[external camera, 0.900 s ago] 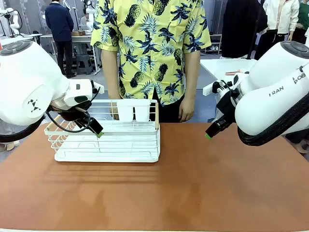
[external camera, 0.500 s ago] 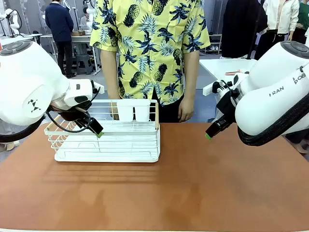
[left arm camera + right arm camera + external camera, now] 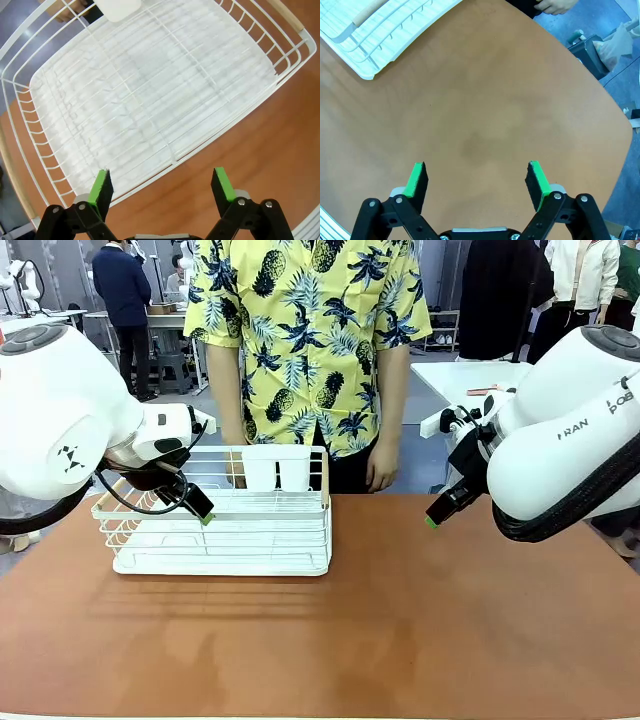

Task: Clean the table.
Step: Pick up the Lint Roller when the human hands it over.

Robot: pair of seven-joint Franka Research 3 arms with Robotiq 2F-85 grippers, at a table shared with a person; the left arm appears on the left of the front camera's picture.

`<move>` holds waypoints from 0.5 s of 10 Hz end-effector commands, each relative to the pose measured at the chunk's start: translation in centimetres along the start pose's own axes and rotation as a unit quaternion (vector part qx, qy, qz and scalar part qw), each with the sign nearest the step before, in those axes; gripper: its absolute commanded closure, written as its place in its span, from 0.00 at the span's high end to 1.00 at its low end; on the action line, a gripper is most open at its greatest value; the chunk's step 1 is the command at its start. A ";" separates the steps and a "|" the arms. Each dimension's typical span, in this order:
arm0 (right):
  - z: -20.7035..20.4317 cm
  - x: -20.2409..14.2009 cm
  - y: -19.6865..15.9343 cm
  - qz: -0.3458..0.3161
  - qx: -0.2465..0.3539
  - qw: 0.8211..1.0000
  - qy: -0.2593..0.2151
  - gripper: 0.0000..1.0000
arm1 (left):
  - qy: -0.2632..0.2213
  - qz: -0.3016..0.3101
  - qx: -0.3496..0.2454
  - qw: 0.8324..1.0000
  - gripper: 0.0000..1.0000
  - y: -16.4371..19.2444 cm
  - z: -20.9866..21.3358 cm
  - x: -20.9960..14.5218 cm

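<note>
The reddish-brown table (image 3: 400, 630) spans the front view, its top bare in the middle and front. My left gripper (image 3: 200, 510) hangs over the near edge of a white wire rack (image 3: 225, 530); in the left wrist view the left gripper (image 3: 162, 184) is open, green pads wide apart, nothing between them, above the rack's rim (image 3: 200, 145). My right gripper (image 3: 432, 519) hovers above the table's far right part; in the right wrist view the right gripper (image 3: 476, 180) is open over bare tabletop (image 3: 485, 115).
The rack holds a white cup holder (image 3: 278, 468) at its far side. A person in a yellow patterned shirt (image 3: 310, 340) stands at the far edge, hands down. A white-topped table (image 3: 470, 375) stands behind on the right.
The person has shifted slightly to the left. Both arms and the rack stay where they were.
</note>
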State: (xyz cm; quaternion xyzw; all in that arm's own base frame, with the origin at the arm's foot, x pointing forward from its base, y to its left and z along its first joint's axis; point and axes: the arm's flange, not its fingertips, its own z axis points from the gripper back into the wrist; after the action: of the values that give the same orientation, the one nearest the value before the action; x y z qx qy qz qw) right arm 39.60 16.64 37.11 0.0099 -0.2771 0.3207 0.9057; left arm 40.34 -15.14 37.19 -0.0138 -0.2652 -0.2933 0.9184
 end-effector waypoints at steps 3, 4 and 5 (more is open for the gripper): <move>3.4 2.1 -2.9 -0.066 0.052 0.996 0.016 1.00 | 0.013 0.081 -0.077 0.994 1.00 2.3 4.6 2.7; 5.5 2.8 -4.6 -0.116 0.090 0.989 0.015 1.00 | 0.021 0.108 -0.128 0.986 1.00 3.6 6.7 3.4; 7.9 3.2 -7.2 -0.169 0.142 0.975 0.020 1.00 | 0.023 0.152 -0.217 0.964 1.00 6.0 8.9 3.8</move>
State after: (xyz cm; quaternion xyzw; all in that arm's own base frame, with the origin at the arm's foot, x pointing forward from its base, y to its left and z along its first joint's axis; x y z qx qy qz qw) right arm 41.11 14.45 43.71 0.1234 -0.2275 0.2369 0.9364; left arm 40.71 -14.35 45.23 -0.1807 -0.2091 -0.2350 0.9319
